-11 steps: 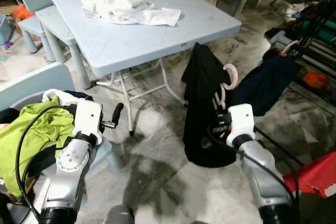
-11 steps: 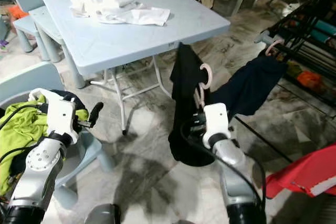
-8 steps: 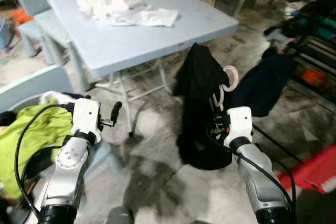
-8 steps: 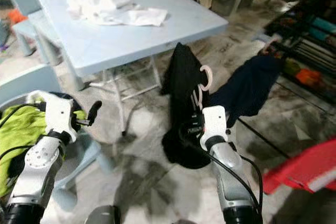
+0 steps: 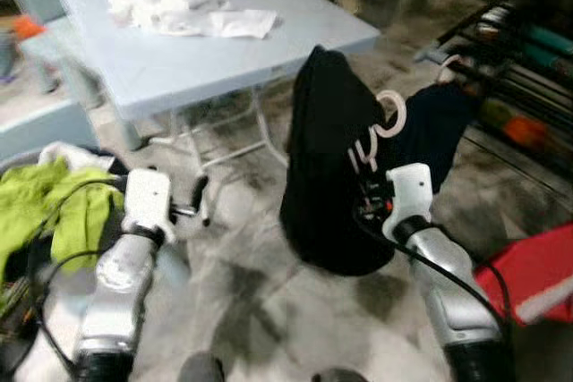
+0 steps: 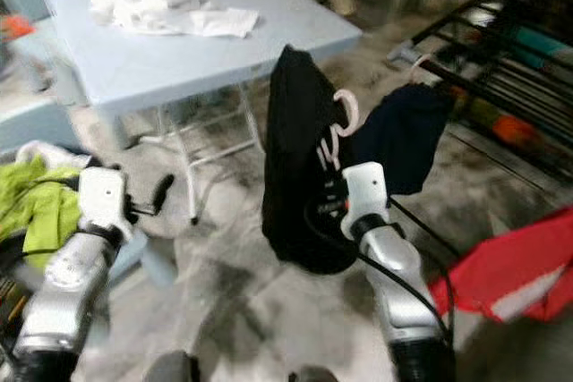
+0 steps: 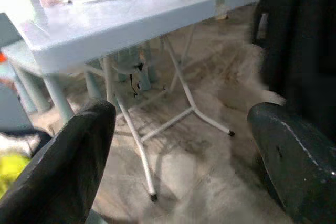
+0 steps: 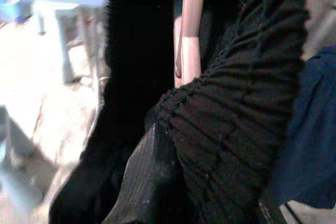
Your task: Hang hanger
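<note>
Item: pale pink hanger (image 5: 387,123) carrying a black garment (image 5: 327,167), held up at my 1 o'clock, over the floor beside the bench (image 5: 179,51). My right hand (image 5: 369,199) is clenched on the hanger and the garment's fabric. My left hand (image 5: 199,196) is released, fingers (image 7: 79,166) spread, at my 10 o'clock. White cloth (image 5: 175,2) on the bench. Navy garment (image 5: 439,123) on the dark rack (image 5: 519,51), 2 o'clock. Green clothing (image 5: 54,212), 9 o'clock.
</note>
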You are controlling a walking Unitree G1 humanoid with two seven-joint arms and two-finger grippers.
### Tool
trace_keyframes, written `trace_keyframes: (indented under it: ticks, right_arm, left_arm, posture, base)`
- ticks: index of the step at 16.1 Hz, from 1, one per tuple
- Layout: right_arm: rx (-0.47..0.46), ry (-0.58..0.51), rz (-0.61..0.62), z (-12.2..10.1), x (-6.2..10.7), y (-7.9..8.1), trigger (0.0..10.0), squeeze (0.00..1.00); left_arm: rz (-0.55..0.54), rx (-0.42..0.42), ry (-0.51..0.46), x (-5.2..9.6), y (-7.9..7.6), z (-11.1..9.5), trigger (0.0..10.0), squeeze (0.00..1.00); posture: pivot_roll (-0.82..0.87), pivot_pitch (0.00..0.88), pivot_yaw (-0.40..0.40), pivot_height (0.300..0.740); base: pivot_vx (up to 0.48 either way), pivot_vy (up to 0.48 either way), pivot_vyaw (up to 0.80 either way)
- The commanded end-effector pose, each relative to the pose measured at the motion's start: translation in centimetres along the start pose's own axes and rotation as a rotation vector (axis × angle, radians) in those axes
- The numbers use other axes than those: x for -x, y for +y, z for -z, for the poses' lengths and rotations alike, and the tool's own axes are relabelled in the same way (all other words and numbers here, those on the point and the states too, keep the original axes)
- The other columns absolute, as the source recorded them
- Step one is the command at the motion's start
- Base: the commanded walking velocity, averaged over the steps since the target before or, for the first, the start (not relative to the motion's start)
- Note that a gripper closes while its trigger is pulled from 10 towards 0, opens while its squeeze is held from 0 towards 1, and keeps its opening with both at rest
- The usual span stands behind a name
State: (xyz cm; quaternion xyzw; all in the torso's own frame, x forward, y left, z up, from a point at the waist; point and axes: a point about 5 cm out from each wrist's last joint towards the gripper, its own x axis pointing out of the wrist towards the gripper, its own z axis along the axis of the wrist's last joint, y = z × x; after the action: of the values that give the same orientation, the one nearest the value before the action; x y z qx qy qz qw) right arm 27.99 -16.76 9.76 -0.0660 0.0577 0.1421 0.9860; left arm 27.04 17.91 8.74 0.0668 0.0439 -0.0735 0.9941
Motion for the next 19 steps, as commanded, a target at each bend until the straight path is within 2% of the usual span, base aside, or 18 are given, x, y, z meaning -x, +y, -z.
trace_keyframes:
  ticks: [1, 6, 9, 12, 13, 14, 15, 16, 17, 19]
  right_arm:
    - [0.021, -0.077, -0.036, -1.7, -0.3, 0.2, 10.0, 0.0]
    - [0.042, -0.089, -0.09, -2.1, -0.6, 0.9, 10.0, 0.0]
    - [0.033, -0.097, -0.12, -2.5, -0.7, 1.7, 10.0, 0.0]
    - [0.033, -0.046, -0.062, -2.3, -1.4, 1.4, 10.0, 0.0]
    - [0.001, -0.045, -0.072, -2.4, -1.6, 1.6, 10.0, 0.0]
    - [0.034, -0.055, -0.085, -2.9, -1.7, 2.0, 10.0, 0.0]
    - [0.057, -0.084, -0.119, -3.4, -1.8, 2.7, 10.0, 0.0]
    - [0.008, -0.082, -0.146, -3.5, -1.8, 3.0, 10.0, 0.0]
    - [-0.014, -0.066, -0.158, -4.3, -2.1, 3.3, 10.0, 0.0]
    - [-0.051, -0.062, -0.181, -5.7, -2.6, 4.0, 10.0, 0.0]
  left_arm:
    - [-0.014, -0.007, 0.0, 0.2, 0.5, -0.1, 10.0, 0.0]
    - [-0.02, -0.011, 0.01, 0.2, 0.7, -0.2, 10.0, 0.0]
    - [0.014, -0.023, 0.022, 0.0, 0.3, -0.1, 10.0, 0.0]
    - [0.113, -0.069, 0.052, -0.4, -1.0, 0.2, 10.0, 0.0]
    - [0.136, -0.077, 0.047, -0.4, -1.2, 0.1, 10.0, 0.0]
    - [0.157, -0.101, 0.028, -0.6, -1.4, -0.2, 10.0, 0.0]
    - [0.175, -0.098, 0.005, -1.1, -1.5, -0.7, 10.0, 0.0]
    - [0.177, -0.097, 0.001, -1.2, -1.5, -0.8, 10.0, 0.0]
    - [0.196, -0.149, -0.031, -2.2, -1.7, -1.5, 10.0, 0.0]
    - [0.206, -0.143, -0.062, -3.6, -1.7, -2.6, 10.0, 0.0]
  posture:
    - [-0.02, 0.023, -0.039, 0.74]
    - [-0.01, 0.026, -0.042, 0.74]
    - [-0.01, 0.028, -0.047, 0.74]
    - [-0.01, 0.027, -0.046, 0.74]
    - [-0.01, 0.027, -0.046, 0.74]
    - [-0.01, 0.027, -0.046, 0.74]
    - [-0.01, 0.025, -0.05, 0.74]
    - [-0.01, 0.024, -0.055, 0.74]
    - [0.0, 0.025, -0.069, 0.74]
    - [0.0, 0.023, -0.07, 0.74]
  base:
    - [0.0, 0.0, 0.8]
    - [0.0, 0.0, 0.8]
    - [0.0, 0.0, 0.8]
    - [0.0, 0.0, 0.0]
    - [0.0, 0.0, 0.0]
    - [0.0, 0.0, 0.0]
    - [0.0, 0.0, 0.0]
    - [0.0, 0.0, 0.0]
    - [0.0, 0.0, 0.0]
    - [0.0, 0.0, 0.0]
